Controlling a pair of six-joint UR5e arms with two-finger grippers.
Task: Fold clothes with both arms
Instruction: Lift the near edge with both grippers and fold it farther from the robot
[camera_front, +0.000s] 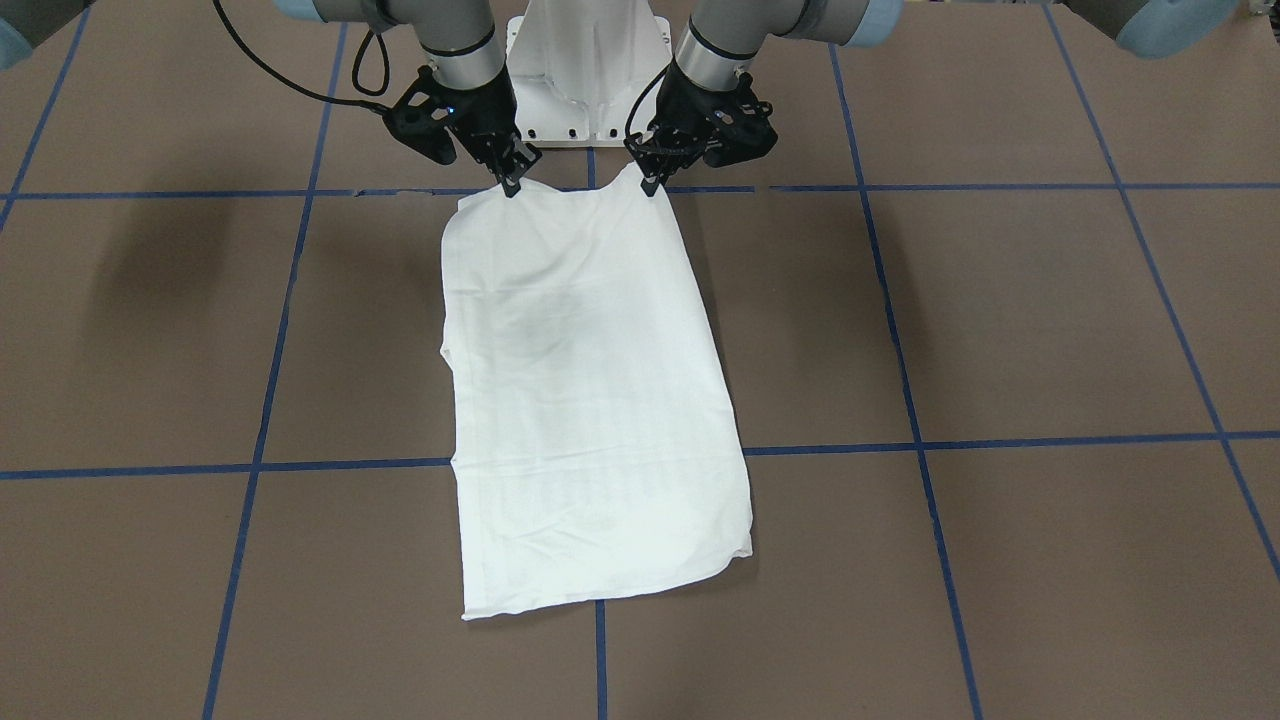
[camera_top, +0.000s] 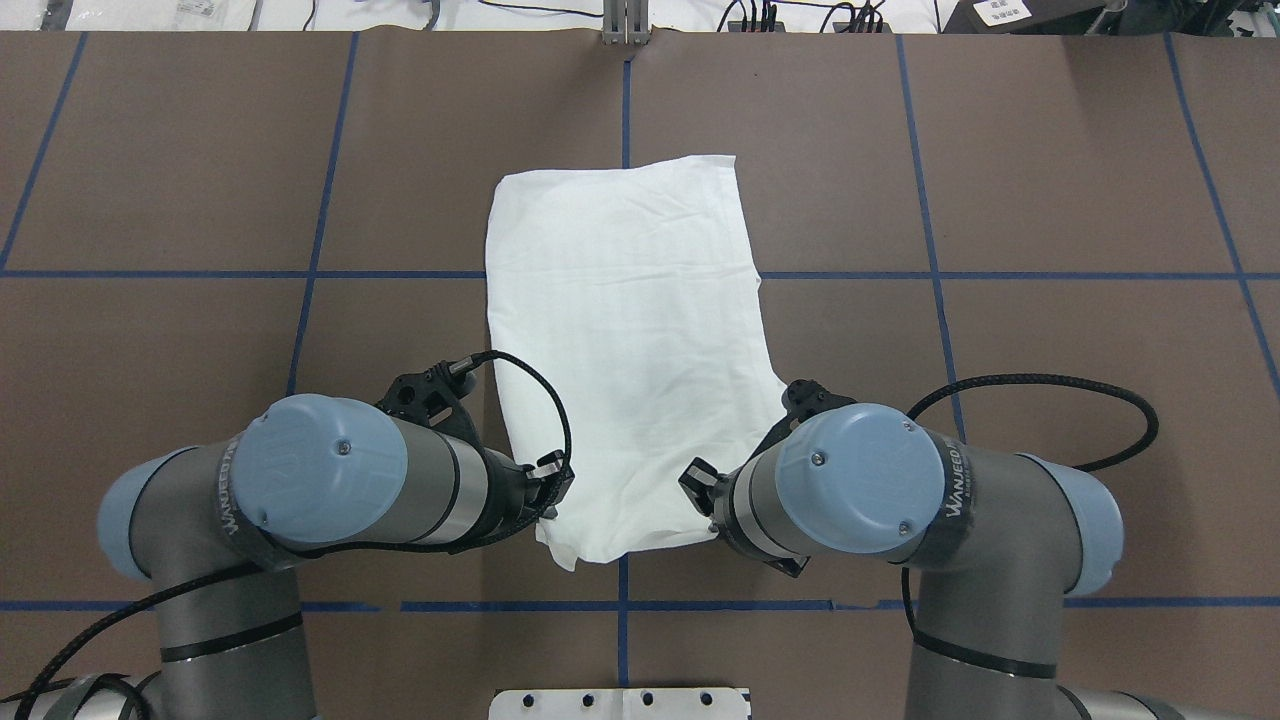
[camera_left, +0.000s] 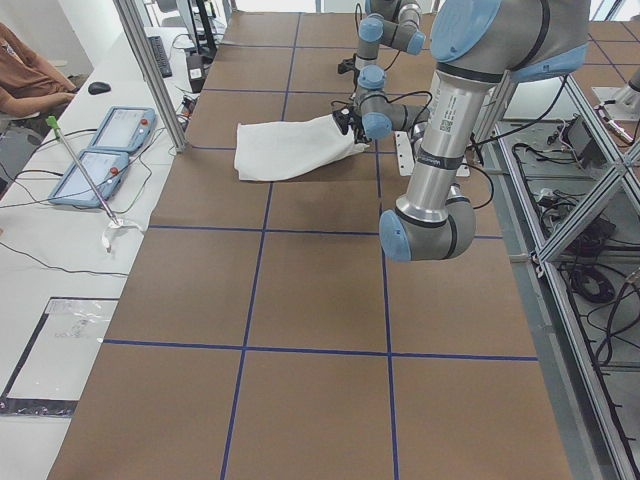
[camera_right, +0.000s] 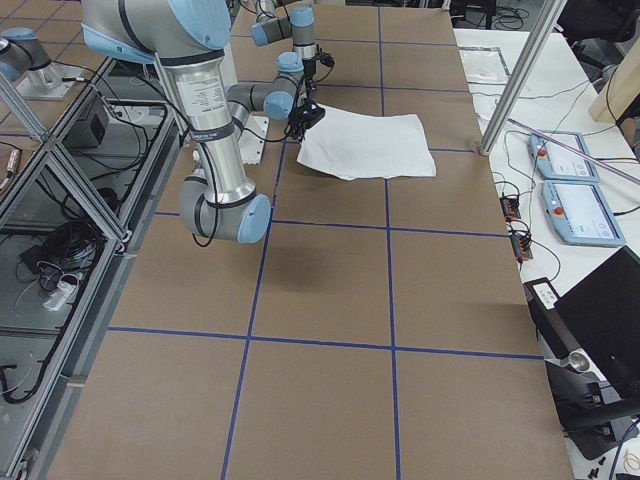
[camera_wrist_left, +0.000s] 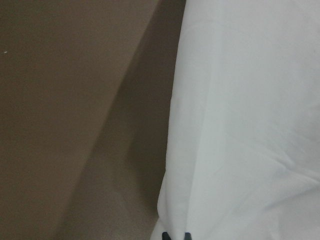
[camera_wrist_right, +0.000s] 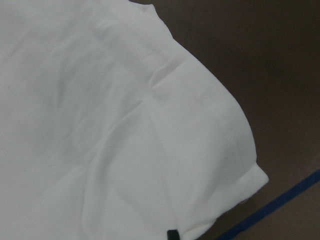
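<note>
The clothes are one white shirt (camera_front: 590, 400), folded into a long rectangle on the brown table (camera_front: 1000, 320); it also shows in the overhead view as the shirt (camera_top: 630, 330). Its two corners nearest the robot base are raised slightly. My left gripper (camera_front: 652, 185) is shut on one of those corners, and my right gripper (camera_front: 512, 187) is shut on the other. From overhead, the left gripper (camera_top: 548, 512) and right gripper (camera_top: 703, 492) sit at the shirt's near edge. Both wrist views show white cloth (camera_wrist_left: 250, 125) (camera_wrist_right: 100, 125) and brown table, with dark fingertips (camera_wrist_left: 165, 235) at the bottom edge.
The white pedestal base (camera_front: 585, 70) stands just behind the grippers. Blue tape lines (camera_front: 900, 350) grid the table. Beyond the far table edge are control tablets (camera_left: 100, 150), aluminium posts (camera_left: 150, 70) and a seated person (camera_left: 25, 75).
</note>
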